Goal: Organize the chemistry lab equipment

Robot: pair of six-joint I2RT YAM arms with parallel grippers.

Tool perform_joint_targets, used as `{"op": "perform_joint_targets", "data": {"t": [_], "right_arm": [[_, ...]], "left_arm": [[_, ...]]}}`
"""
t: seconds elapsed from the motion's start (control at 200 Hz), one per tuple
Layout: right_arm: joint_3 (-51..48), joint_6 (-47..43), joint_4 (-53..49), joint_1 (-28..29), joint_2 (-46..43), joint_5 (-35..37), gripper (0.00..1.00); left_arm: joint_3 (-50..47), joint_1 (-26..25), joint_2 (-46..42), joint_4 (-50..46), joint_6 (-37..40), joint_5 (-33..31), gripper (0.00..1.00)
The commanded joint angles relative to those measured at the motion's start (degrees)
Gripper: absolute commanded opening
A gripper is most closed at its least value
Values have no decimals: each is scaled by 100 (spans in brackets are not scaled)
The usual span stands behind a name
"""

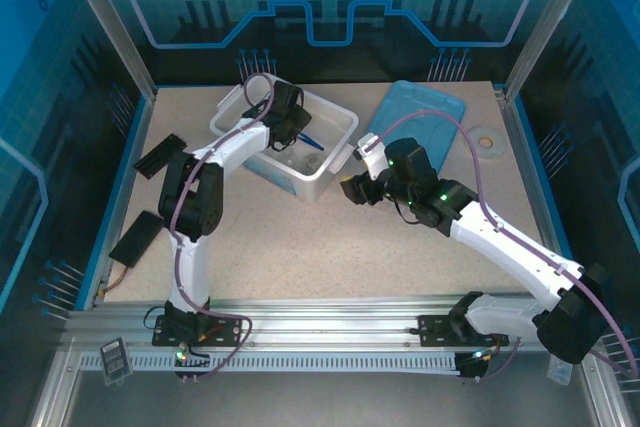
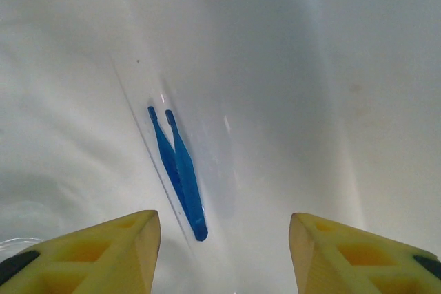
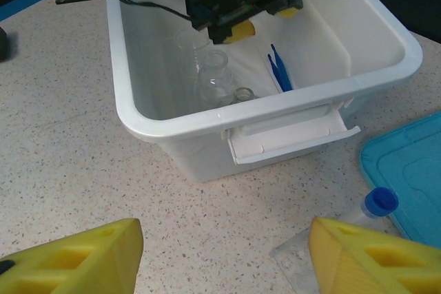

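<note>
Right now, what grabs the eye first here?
The white bin at the table's far middle, with the left tool inside it, open above blue tweezers lying on its floor. A clear flask stands beside them. The right tool hangs open outside the bin, near a blue-capped tube lying by the blue lid.

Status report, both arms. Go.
Left gripper open inside white bin, blue tweezers lying loose below. Right gripper open over table, blue-capped tube by its right finger. Blue lid edge close beside tube.
</note>
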Motion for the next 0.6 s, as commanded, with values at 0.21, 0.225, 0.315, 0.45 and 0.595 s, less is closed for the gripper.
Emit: {"op": "perform_joint_targets", "data": {"t": [0.21, 0.225, 0.315, 0.45, 0.595], "right_arm": [[192, 217, 10, 46, -15, -193, 70], [201, 218, 19, 57, 0, -191, 70], [258, 232, 47, 111, 82, -202, 70], [317, 232, 82, 197, 194, -198, 70], [347, 227, 116, 254, 284, -190, 70]], "left_arm": [[669, 175, -872, -1596, 2447, -328, 52], [709, 175, -864, -1695, 2571, -331, 52], [941, 189, -834, -2205, 3339, -454, 52], [1243, 318, -709, -2972, 4192, -394, 55], [1294, 606, -568, -3391, 4585, -107, 56]]}}
